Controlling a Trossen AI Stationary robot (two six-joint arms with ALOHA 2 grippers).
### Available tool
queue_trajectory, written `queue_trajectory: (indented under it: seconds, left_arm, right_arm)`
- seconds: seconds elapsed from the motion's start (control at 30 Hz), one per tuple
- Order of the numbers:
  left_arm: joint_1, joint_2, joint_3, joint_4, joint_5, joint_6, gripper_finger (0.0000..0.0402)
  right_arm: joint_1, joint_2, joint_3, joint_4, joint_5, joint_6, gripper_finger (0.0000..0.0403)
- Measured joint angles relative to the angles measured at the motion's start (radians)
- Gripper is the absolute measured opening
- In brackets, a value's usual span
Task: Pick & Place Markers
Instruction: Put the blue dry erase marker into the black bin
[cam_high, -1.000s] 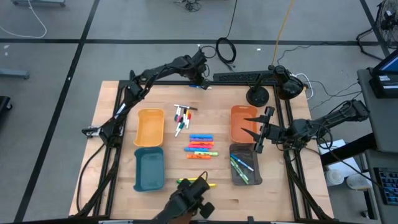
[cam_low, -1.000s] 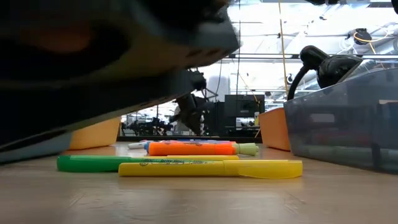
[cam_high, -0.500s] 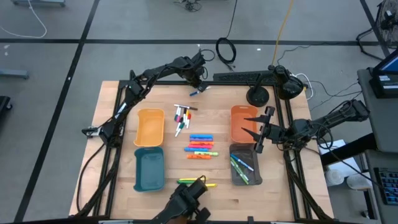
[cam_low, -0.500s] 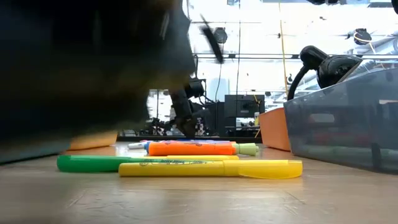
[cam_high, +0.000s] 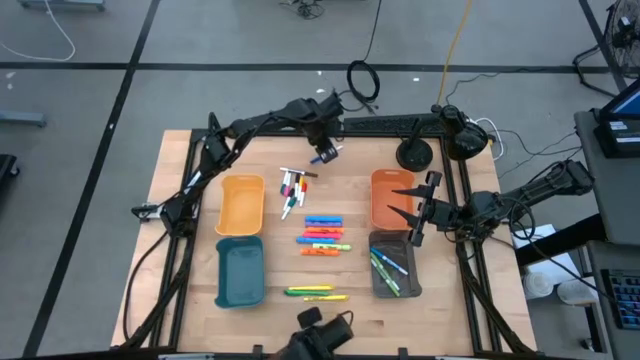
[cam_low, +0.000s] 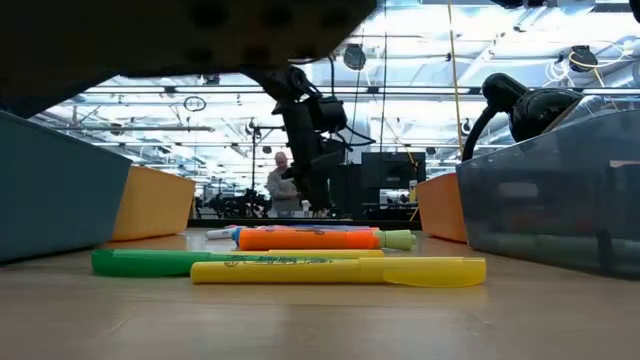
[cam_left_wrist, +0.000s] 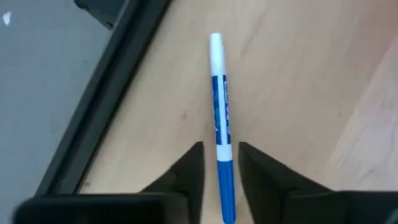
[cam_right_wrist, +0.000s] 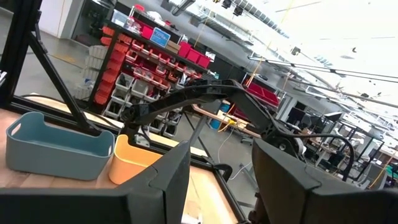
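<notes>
Left tool (cam_left_wrist: 219, 168): fingers parted astride blue marker (cam_left_wrist: 221, 124), far counter (cam_high: 175, 180) edge | Right tool (cam_high: 410, 213): released, idle | Risk: off-centre closure could flick marker overboard.

Colours noted — yellow-orange tray (cam_high: 241, 204), teal tray (cam_high: 240, 272), orange tray (cam_high: 387, 197), smoky grey tray (cam_high: 394, 264); highlighters (cam_high: 322, 235) blue, pink, orange, green; foreground highlighters (cam_low: 290, 266) green, yellow; white pen (cam_left_wrist: 221, 124) with blue cap — pale wood table (cam_high: 180, 180).
</notes>
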Motion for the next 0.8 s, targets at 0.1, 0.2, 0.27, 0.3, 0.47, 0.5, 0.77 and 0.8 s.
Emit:
queue_trajectory:
  seconds: [0.1,0.2,0.27,0.3,0.47,0.5,0.77,0.8]
  left_arm:
    - [-0.013,0.010,-0.008,0.029,0.030,0.023,0.0163]
    - [-0.022,0.010,-0.034,0.101,0.077,0.023,0.0196]
    - [-0.027,0.010,-0.041,0.107,0.062,0.012,0.0208]
    - [-0.029,0.010,-0.047,0.105,0.057,0.007,0.0212]
    - [-0.033,0.026,-0.053,0.049,0.088,-0.017,0.0214]
    - [-0.033,0.027,-0.053,0.030,0.097,-0.015,0.0211]
    - [-0.055,0.039,-0.051,-0.042,0.082,-0.027,0.0164]
    - [-0.059,0.039,-0.051,-0.056,0.064,-0.016,0.0158]
  right_arm:
    - [0.000,0.000,0.000,0.000,0.000,0.000,0.0160]
    - [0.000,0.000,0.000,0.000,0.000,0.001,0.0160]
    - [0.000,0.000,0.000,0.000,0.000,0.001,0.0160]
    - [0.000,0.000,0.000,0.000,0.000,0.001,0.0160]
    - [0.000,0.000,0.000,0.001,0.000,0.001,0.0160]
    - [0.000,0.000,0.000,0.001,0.000,0.001,0.0160]
    - [0.000,0.000,0.000,0.010,0.000,0.001,0.0160]
    - [0.000,0.000,0.000,0.010,0.000,0.001,0.0160]
